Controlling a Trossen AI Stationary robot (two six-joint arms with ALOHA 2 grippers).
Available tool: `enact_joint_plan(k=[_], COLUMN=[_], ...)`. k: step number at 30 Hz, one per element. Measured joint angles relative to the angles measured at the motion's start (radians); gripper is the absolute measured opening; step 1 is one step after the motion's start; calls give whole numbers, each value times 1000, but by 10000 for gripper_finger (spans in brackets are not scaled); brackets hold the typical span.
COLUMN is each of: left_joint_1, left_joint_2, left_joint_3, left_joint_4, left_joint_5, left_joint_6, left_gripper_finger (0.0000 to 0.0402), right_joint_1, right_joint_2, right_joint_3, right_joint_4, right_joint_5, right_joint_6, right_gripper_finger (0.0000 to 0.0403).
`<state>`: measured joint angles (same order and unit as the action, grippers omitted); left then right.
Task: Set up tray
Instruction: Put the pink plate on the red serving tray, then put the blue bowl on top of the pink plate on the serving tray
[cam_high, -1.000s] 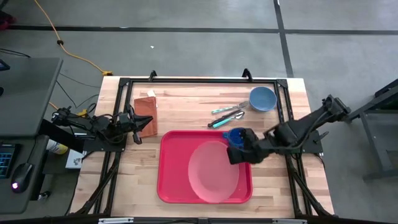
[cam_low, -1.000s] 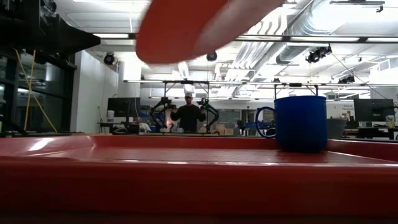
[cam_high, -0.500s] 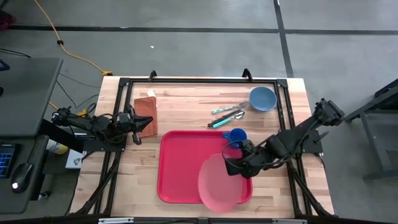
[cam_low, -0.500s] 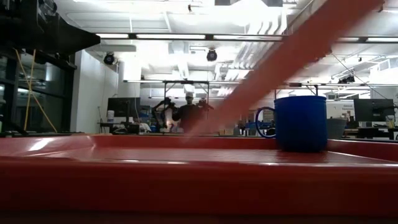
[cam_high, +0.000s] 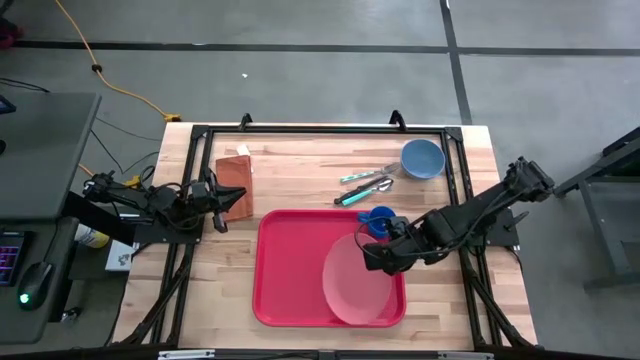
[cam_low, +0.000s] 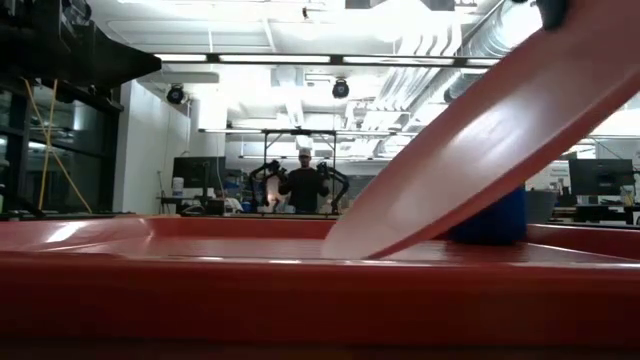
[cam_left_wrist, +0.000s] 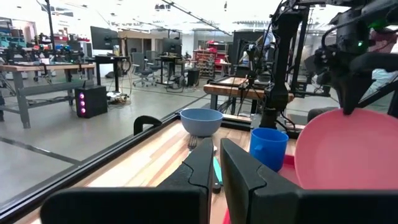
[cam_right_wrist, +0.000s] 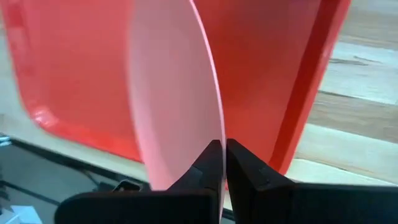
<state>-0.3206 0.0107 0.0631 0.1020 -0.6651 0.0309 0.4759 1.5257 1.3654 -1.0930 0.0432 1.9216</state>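
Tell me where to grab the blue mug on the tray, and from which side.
Grip the blue mug across its rim from above, probably with the left end effector, which waits beside the brown napkin. The mug stands upright in the red tray's far right corner, mouth open upward. The right end effector holds the tilted pink plate by its rim, crowding the near side.

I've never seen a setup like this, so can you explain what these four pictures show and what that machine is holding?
It is a robot with two dark arms at a wooden table, each ending in two-finger jaws. One camera looks down from above, one sits at table height, and one rides on each wrist. The right gripper pinches the rim of a pink plate, tilted, its lower edge touching the red tray. The left gripper waits slightly open by a brown napkin. A blue cup stands in the tray's corner; a blue bowl and cutlery lie beyond.
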Motion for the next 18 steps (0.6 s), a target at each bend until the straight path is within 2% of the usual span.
enact_joint_plan(k=[9, 18], left_joint_1=[0, 0], left_joint_2=[0, 0], left_joint_3=[0, 0], left_joint_4=[0, 0], left_joint_5=[0, 0], left_joint_6=[1, 1], left_gripper_finger=[60, 60], right_joint_1=[-3, -5], right_joint_2=[0, -2], right_joint_3=[-225, -321], right_joint_4=[252, 272], right_joint_5=[-80, -139], right_joint_6=[52, 68], right_gripper_finger=[0, 0])
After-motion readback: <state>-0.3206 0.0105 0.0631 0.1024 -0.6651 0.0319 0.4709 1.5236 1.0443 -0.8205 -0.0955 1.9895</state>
